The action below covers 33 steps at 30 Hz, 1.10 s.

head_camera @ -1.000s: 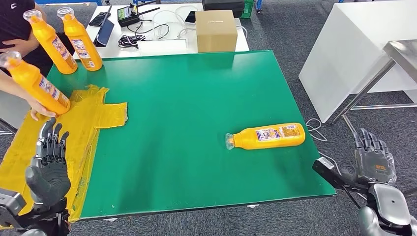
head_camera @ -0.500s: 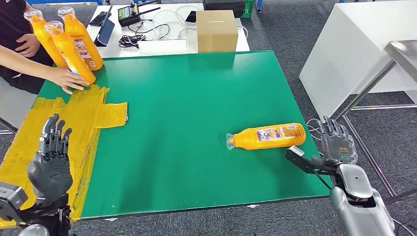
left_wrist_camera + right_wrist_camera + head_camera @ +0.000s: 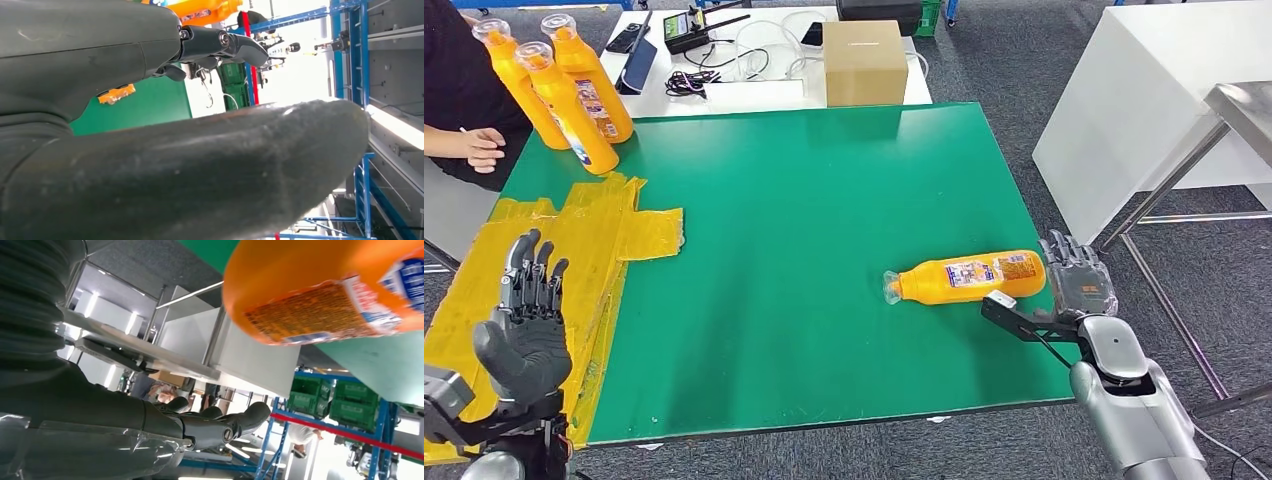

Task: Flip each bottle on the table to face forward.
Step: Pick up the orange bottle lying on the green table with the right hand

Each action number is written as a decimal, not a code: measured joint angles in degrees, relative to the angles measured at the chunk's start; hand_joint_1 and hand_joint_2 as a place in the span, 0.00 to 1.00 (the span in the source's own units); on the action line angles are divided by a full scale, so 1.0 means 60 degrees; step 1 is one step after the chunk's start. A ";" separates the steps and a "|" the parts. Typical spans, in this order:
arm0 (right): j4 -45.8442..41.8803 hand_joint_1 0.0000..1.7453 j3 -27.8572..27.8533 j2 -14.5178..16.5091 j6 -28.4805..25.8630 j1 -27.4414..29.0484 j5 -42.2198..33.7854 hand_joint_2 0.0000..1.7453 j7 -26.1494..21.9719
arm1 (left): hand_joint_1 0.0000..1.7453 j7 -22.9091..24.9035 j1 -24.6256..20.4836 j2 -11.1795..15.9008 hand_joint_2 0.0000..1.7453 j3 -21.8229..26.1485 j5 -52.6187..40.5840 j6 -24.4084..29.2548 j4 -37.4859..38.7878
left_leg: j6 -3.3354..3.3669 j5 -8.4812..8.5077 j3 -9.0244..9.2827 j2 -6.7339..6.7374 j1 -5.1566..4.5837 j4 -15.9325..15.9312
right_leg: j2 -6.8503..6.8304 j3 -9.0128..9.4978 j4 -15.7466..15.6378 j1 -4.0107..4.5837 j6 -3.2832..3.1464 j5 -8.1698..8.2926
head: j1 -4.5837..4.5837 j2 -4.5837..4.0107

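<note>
Three bottles (image 3: 574, 95) upright at far left bench (image 3: 804, 330) corner; judged done. One bottle (image 3: 969, 277) lying near right edge, outstanding. Right robot hand (image 3: 1079, 280) spread, empty, just beside its base. Left robot hand (image 3: 524, 320) spread, idle.

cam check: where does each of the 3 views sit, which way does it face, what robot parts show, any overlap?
Head view: high on the body, looking forward and down at the green table; left robot hand and right robot hand both open.
Left wrist view: behind the left robot hand, facing across the table to blue racks.
Right wrist view: behind the right robot hand, beside the lying bottle.
Shared: that bottle.
</note>
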 joint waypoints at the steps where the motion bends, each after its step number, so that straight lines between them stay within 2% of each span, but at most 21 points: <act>1: 0.0108 0.00 0.0068 0.0025 0.0000 -0.0092 0.0004 1.00 -0.0001 | 0.00 0.0004 -0.0023 0.0001 0.00 0.0000 0.0019 -0.0002 0.0020 | 0.0000 0.0000 0.0000 0.0000 0.0000 0.0000 | 0.0000 0.0000 0.0000 0.0000 0.0000 0.0000 | 0.0000 0.0000; 23: 0.3189 0.00 0.1268 0.0953 -0.0176 -0.2001 -0.0141 1.00 -0.0190 | 0.00 0.0065 -0.0391 0.0009 0.00 0.0000 0.0494 -0.0030 0.0448 | -0.0002 0.0007 -0.0001 -0.0013 0.0001 0.0001 | -0.0002 0.0000 0.0003 0.0000 0.0008 0.0007 | 0.0000 0.0000; 24: 0.3266 0.21 0.1285 0.0978 -0.0182 -0.2042 -0.0144 1.00 -0.0195 | 0.00 0.0066 -0.0397 0.0009 0.00 0.0000 0.0501 -0.0030 0.0456 | -0.0002 0.0007 -0.0002 -0.0013 0.0001 0.0001 | -0.0002 0.0000 0.0003 0.0000 0.0008 0.0007 | 0.0000 0.0000; 27: 0.3661 0.96 0.1394 0.1061 -0.0057 -0.2273 -0.0236 1.00 -0.0327 | 0.00 0.0071 -0.0429 0.0024 0.00 0.0000 0.0550 -0.0029 0.0493 | -0.0002 0.0007 0.0001 -0.0011 0.0001 0.0001 | 0.0001 0.0000 0.0002 0.0000 0.0008 0.0007 | 0.0000 0.0000; 28: 0.3864 1.00 0.1453 0.1092 0.0065 -0.2388 -0.0312 1.00 -0.0426 | 0.00 0.0072 -0.0444 0.0035 0.00 0.0000 0.0584 -0.0027 0.0513 | -0.0002 0.0007 0.0002 -0.0011 0.0001 0.0001 | 0.0001 0.0000 0.0002 0.0000 0.0008 0.0007 | 0.0000 0.0000; 33: 0.5016 1.00 0.1885 0.1191 0.0662 -0.3108 -0.0830 1.00 -0.0994 | 0.00 0.0005 -0.0531 0.0151 0.00 0.0000 0.0793 0.0041 0.0638 | -0.0003 0.0007 0.0043 0.0010 0.0009 0.0001 | 0.0005 0.0027 0.0000 0.0000 0.0007 0.0008 | 0.0000 0.0000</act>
